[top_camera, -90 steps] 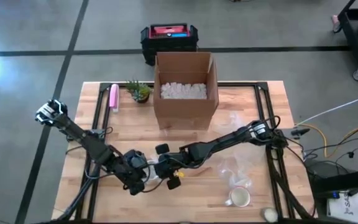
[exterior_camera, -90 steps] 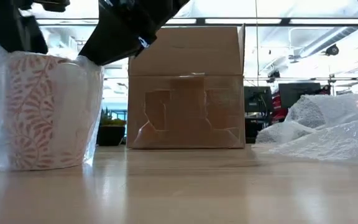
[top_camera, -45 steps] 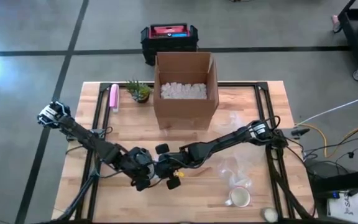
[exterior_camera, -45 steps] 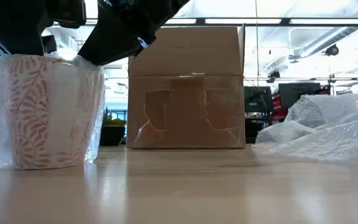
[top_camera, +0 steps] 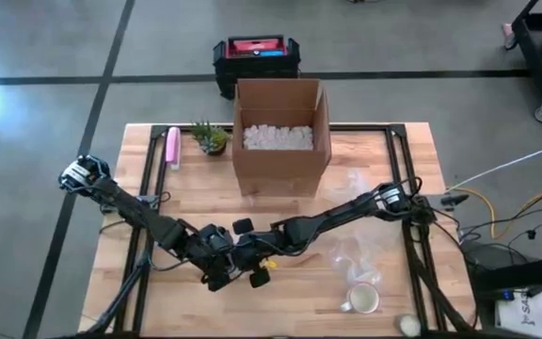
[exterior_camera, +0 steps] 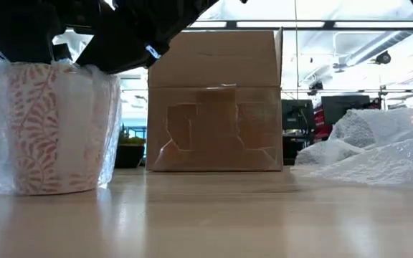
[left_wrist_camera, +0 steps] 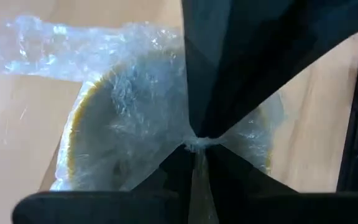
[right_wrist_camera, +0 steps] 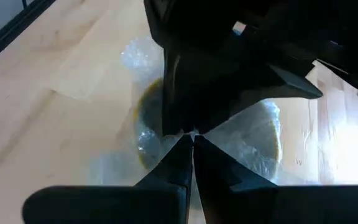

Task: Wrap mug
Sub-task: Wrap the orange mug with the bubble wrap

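mug, a cream ceramic one with a rust leaf pattern (exterior_camera: 49, 129), stands upright near the table's front edge, left of centre, swathed in clear bubble wrap (exterior_camera: 110, 122). in the low view only its wall shows; its rim is covered by dark gripper bodies and the wrap on its left side is cut off by the frame. from above the mug is almost wholly hidden under the two grippers that meet over it.

left gripper (left_wrist_camera: 194, 144) has its fingers pressed together, pinching a gathered twist of the wrap above the mug's mouth; the yellowish inner rim shows dimly through the film. right gripper (right_wrist_camera: 190, 135) comes in from the opposite side, its fingers also closed to a point on the same bunch of wrap; the other arm's dark body blocks much of that view, so the mug's far rim cannot be made out.

behind stands an open brown cardboard box (top_camera: 280, 132) holding white packing peanuts (top_camera: 277, 137). a small green potted plant (top_camera: 211, 138) and a pink stick-like object (top_camera: 171, 147) lie beside it. loose crumpled bubble wrap (top_camera: 360, 247) lies to the right, with a second, plain white mug (top_camera: 362, 298) near the front right corner of the light wooden table (top_camera: 196, 188).
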`<state>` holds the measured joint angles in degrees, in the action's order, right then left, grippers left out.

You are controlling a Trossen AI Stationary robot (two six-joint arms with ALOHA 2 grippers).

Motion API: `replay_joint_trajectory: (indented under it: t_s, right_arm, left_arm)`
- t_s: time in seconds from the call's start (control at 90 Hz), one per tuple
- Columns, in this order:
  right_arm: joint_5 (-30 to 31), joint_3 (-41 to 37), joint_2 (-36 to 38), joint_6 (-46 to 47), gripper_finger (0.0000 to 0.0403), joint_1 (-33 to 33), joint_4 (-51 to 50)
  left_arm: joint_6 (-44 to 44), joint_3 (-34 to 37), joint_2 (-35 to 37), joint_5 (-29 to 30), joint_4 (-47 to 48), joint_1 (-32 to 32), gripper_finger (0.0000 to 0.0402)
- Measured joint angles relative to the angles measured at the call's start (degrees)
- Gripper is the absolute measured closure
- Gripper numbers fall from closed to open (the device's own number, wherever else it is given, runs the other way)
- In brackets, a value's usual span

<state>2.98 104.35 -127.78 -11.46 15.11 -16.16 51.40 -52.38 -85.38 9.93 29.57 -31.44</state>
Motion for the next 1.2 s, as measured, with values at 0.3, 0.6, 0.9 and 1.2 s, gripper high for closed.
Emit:
replay_joint_trajectory:
  t_s: [0.3, 0.6, 0.9, 1.2]
  right_arm:
    - [-0.36, 0.36, -3.26, -1.44, 0.0401, 0.13, 5.02]
    - [-0.43, 0.36, -3.54, -1.38, 0.0401, 0.13, 5.17]
    - [-0.45, 0.28, -3.52, -0.11, 0.0401, 0.13, 4.77]
    - [-0.44, 0.23, -3.52, -0.09, 0.0401, 0.22, 4.75]
  left_arm:
    - [-1.94, -0.09, 4.53, 0.12, 1.20, -0.13, 0.0365]
    - [-1.30, -1.88, 13.14, 2.20, 4.35, 0.07, 0.0365]
    - [11.20, -0.51, 19.01, -3.60, 13.32, -4.03, 0.0365]
    - [20.98, 4.68, 13.06, -7.32, 12.85, -11.79, 0.0365]
